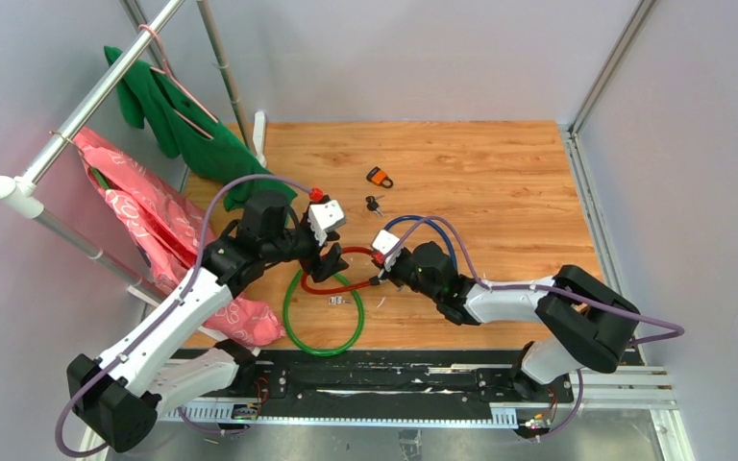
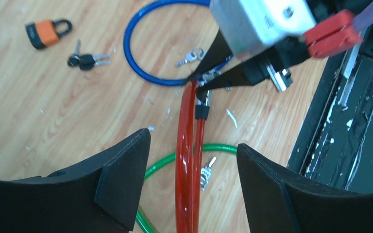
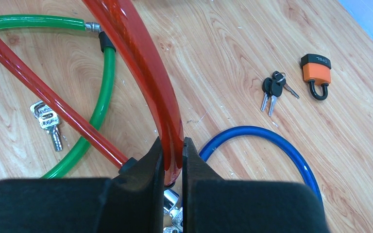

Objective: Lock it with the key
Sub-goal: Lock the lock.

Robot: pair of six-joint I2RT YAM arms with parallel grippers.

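The right gripper [image 3: 173,160] pinched the red cable [image 3: 145,73] near its lock end, probably the firmest hold on such a springy, slippery thing, while the left gripper [image 2: 193,145] stood spread wide over it

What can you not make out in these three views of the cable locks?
Right wrist view: the red cable has its end hidden inside the shut right gripper.
Left wrist view: the blurred camera housing covers where the blue cable closes.
Top view: the keys beside the green cable are too small to read.
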